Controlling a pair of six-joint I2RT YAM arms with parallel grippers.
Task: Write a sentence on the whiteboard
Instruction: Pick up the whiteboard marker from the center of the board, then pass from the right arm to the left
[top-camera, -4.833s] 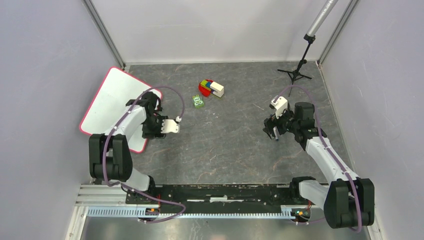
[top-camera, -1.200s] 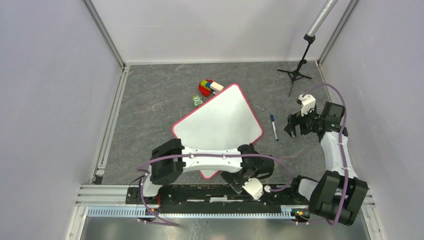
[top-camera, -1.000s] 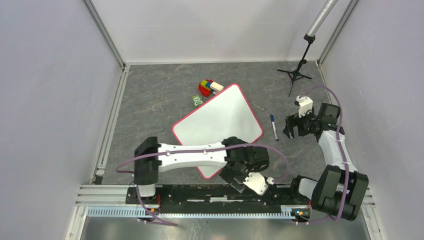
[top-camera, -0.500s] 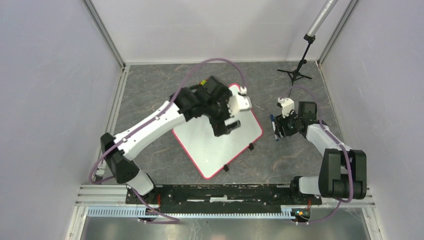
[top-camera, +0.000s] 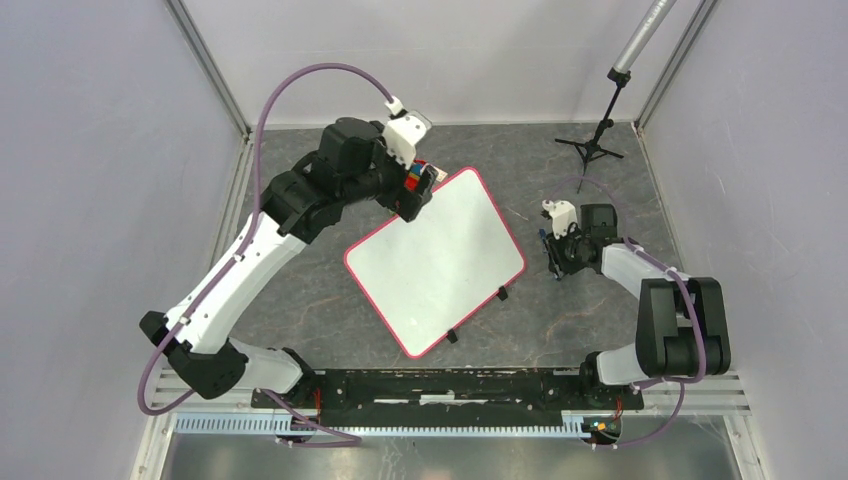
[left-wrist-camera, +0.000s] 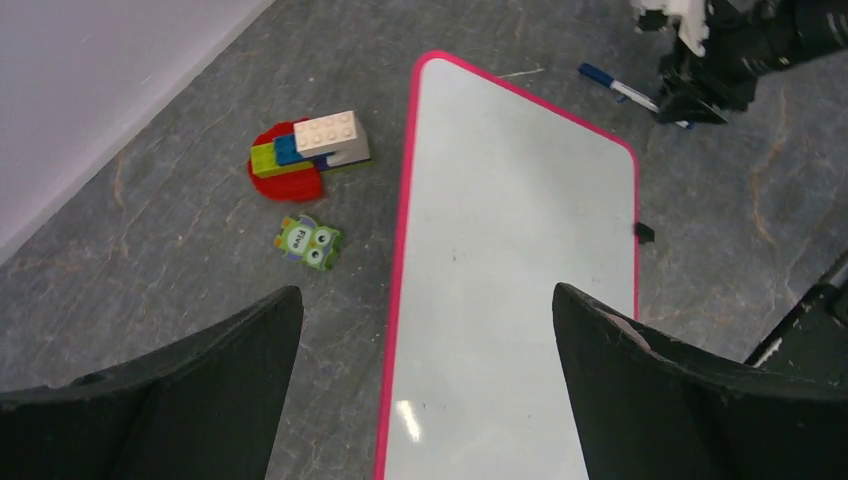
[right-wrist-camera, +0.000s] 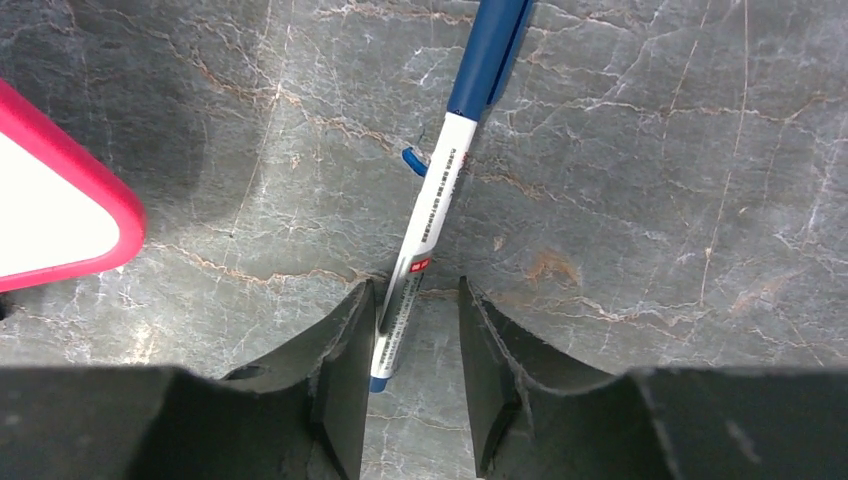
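1. The little green owl tile (left-wrist-camera: 309, 243) has "Five" written across its top. That's the only word I can actually make out.
2. The marker (right-wrist-camera: 432, 205) has fine print running along its white barrel, plus a small red label, all too tiny to read.

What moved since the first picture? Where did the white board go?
The whiteboard moved from the left wall to the middle. The left claw let go and rose above it, open. The marker now lies beside the board; the right claw dropped around it, not yet gripping. The toy blocks stayed put.
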